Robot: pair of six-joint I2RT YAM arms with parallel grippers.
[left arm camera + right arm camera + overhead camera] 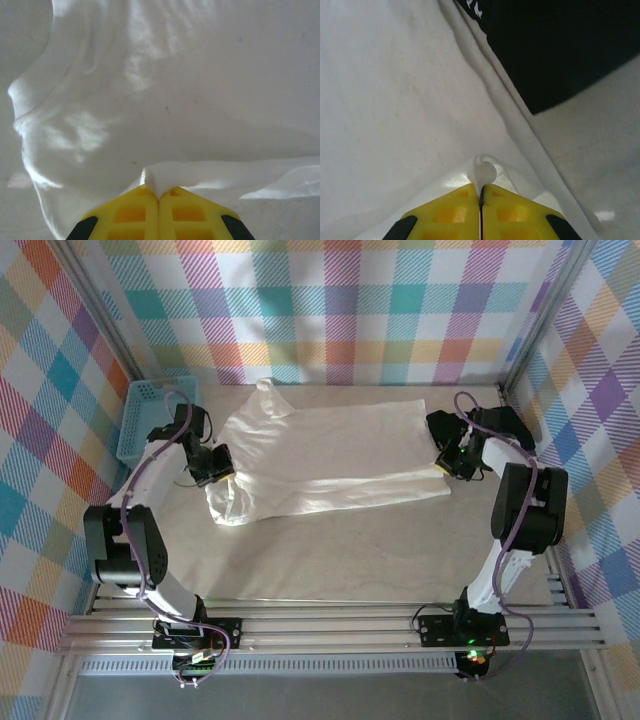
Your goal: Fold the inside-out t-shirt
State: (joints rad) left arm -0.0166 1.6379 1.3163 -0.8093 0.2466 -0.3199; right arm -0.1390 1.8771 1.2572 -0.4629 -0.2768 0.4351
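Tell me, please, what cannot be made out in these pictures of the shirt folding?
- t-shirt: how many layers are pinched; both wrist views, hidden inside the shut jaws.
- Its seams and tag: top view, too small to tell.
- black garment: right wrist view, cut off by the top and right edges; top view, partly under the right arm.
- blue basket: top view, partly behind the left arm.

This is a robotics lab test cell, not a home. A left arm (150, 465) and a right arm (520, 505) are bolted to aluminium rails (330, 625) at 6 o'clock of a pale table (350, 560). Metal posts (97, 315) frame the table, and bright checked cloth (350, 310) hangs as makeshift walls from 9 through 12 to 3 o'clock.
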